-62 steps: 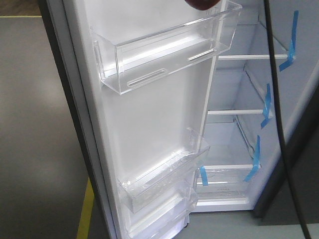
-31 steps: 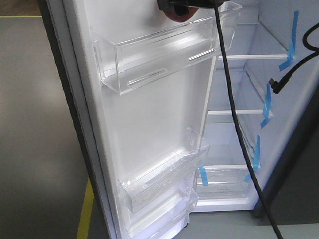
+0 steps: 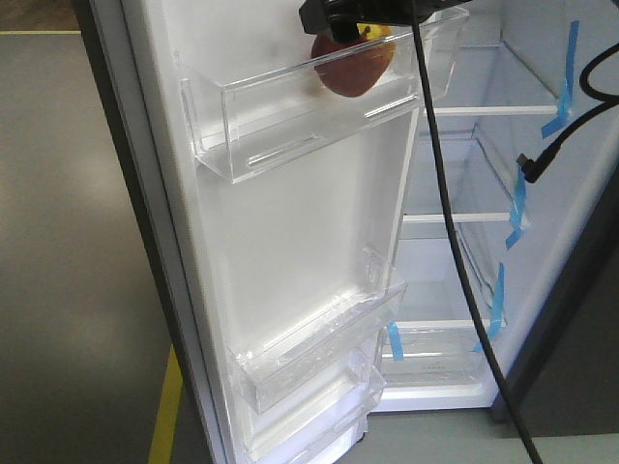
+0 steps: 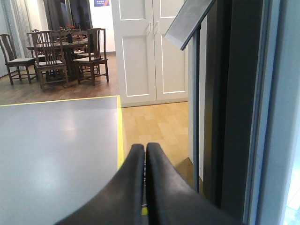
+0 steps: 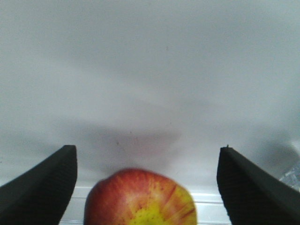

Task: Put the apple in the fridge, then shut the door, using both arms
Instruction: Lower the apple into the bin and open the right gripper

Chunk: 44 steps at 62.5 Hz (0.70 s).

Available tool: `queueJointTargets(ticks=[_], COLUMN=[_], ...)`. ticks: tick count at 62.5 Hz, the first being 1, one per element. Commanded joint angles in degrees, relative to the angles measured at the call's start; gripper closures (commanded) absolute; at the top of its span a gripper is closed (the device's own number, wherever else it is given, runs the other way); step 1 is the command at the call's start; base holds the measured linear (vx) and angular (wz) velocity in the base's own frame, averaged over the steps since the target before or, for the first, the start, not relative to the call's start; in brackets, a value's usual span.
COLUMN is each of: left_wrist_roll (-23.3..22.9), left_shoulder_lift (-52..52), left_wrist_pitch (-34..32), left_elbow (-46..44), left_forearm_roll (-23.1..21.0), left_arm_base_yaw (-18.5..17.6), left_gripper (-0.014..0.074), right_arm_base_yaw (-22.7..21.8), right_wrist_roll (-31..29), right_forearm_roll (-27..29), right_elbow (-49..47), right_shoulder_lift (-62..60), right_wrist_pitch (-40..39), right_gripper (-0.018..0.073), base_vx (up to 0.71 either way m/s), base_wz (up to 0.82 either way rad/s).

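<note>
My right gripper (image 5: 147, 150) is spread wide, its fingers (image 5: 47, 183) well apart with the apple (image 5: 140, 199) between them and touching neither. From the front, the apple (image 3: 353, 68) sits inside the top bin (image 3: 290, 106) on the door (image 3: 290, 222), a little right of the bin's middle, directly under my right hand. I cannot tell whether it rests fully on the bin floor. A black cable (image 3: 435, 193) from that arm hangs down across the opening.

My left gripper (image 4: 145, 147) is closed on nothing, its fingers pressed together. It points out into the room, with the door's dark outer side close on its right.

As I judge it, the first half is as good as done: the apple is in the fridge (image 3: 464, 261), in the door bin rather than on a shelf (image 3: 484, 109).

What is left is to lift my right arm and its cable clear of the opening, then swing the wide-open door shut. My left hand looks well placed for that push.
</note>
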Motion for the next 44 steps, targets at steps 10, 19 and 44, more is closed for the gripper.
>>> queueJointTargets(ticks=[10,19,44], left_wrist_roll=[-0.45,-0.45,-0.45], left_shoulder_lift=[-0.93,-0.93,-0.93], left_wrist_pitch=[-4.02,-4.02,-4.02], left_elbow=[1.20,1.20,1.20], left_forearm_roll=[-0.09,-0.09,-0.09], left_arm_base_yaw=[-0.01,-0.01,-0.01], left_gripper=[0.0603,0.0603,0.0603], right_arm_base_yaw=[0.01,0.06,0.06], right_wrist_roll=[-0.14,-0.56,-3.16], right_forearm_roll=[0.09,4.15,9.59], right_elbow=[-1.76,-0.88,35.21], right_shoulder_lift=[-6.74,-11.33,-36.14], right_wrist_pitch=[-1.09,2.49,-11.03], right_gripper=[-0.0032,-0.0011,-0.0008], base_vx=[0.00,0.00,0.00], base_wz=[0.00,0.00,0.00])
